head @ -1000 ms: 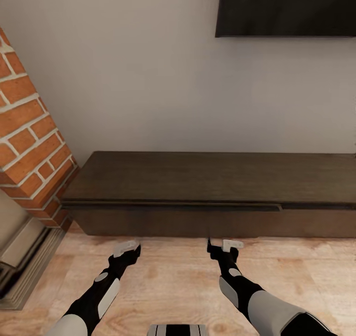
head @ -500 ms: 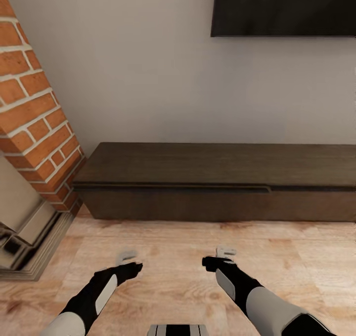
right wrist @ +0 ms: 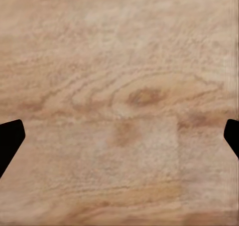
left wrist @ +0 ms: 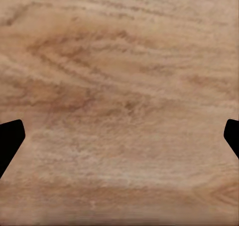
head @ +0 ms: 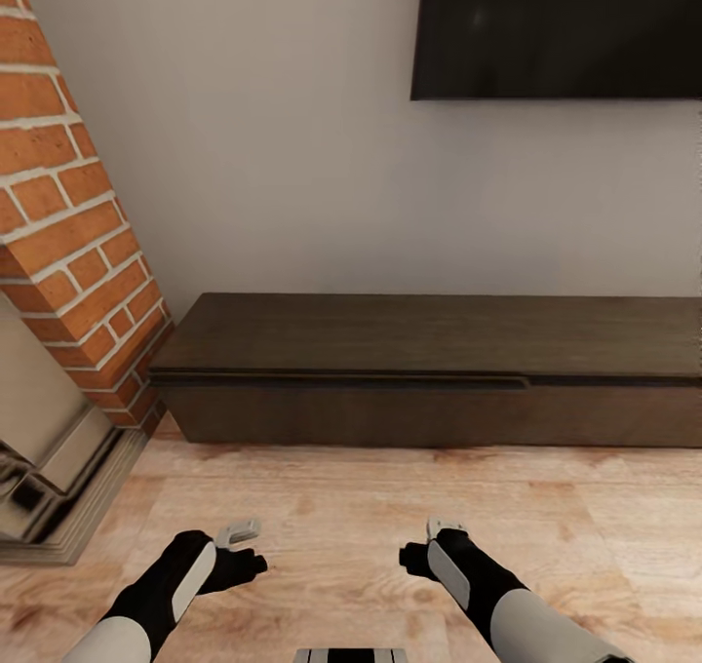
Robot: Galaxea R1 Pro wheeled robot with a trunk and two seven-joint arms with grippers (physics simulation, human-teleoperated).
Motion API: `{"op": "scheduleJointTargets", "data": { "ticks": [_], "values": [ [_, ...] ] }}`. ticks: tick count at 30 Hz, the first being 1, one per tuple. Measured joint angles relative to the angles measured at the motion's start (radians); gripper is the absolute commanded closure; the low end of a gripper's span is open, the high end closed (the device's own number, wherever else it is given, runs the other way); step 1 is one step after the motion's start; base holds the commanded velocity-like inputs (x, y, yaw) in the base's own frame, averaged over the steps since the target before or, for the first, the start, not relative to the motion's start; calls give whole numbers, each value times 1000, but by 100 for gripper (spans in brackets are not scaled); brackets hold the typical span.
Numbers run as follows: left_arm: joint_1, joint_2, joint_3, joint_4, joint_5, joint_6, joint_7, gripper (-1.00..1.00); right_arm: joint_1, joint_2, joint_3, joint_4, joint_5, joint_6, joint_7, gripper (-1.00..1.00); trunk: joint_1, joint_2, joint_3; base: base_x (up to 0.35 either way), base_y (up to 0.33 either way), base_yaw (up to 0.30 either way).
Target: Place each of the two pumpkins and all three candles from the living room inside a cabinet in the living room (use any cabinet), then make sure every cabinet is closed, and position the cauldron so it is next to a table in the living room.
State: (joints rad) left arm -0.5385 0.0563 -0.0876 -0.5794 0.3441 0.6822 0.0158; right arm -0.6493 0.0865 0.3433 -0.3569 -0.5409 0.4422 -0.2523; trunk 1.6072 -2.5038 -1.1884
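Both grippers, left gripper (head: 237,534) and right gripper (head: 447,526), hang wide open over bare floor (head: 351,507), holding nothing. The cabinet (head: 429,370) sits against the wall, drawers looking shut. Risk imo: 0 pumpkins or candles around, so wandering off could burn time.

The robot backs away from the cabinet (head: 429,370): a widening band of plank floor (head: 390,507) now separates it from the unit, where a second ago the arms nearly met its front. Both arms are drawn in, the left gripper (head: 239,546) and right gripper (head: 429,544) sitting lower in the head view. More of the brick fireplace (head: 68,234) and TV (head: 556,29) shows as the camera shifts.
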Motion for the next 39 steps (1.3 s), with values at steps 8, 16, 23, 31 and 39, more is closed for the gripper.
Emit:
{"op": "scheduleJointTargets", "data": {
  "ticks": [8, 16, 23, 31, 39],
  "values": [
    [-1, -1, -6, 7, -3, 8, 1, -100, 3, -15, -6, 5, -2, -8, -13, -100, -4, 2, 31, 0, 0, 0],
    [-1, -1, -6, 7, -2, 8, 2, -100, 18, -52, -60, 8, -12, -8, -12, -100, -7, 4, 62, 0, 0, 0],
    [-2, -2, -7, 7, -4, 7, 22, -100, 36, -57, -68, 9, -12, -24, -11, -100, -34, 53, 84, -3, 0, 0],
    [-2, 1, 2, 7, -3, -1, 77, -100, 49, -85, -69, 14, -13, -83, -12, -100, -65, 109, 108, -79, 0, -155],
    [-2, 3, 3, 7, -1, -4, 79, -100, 49, -89, -69, 15, -14, -85, -12, -100, -95, 165, 132, -4, 0, -272]
  ]
}}
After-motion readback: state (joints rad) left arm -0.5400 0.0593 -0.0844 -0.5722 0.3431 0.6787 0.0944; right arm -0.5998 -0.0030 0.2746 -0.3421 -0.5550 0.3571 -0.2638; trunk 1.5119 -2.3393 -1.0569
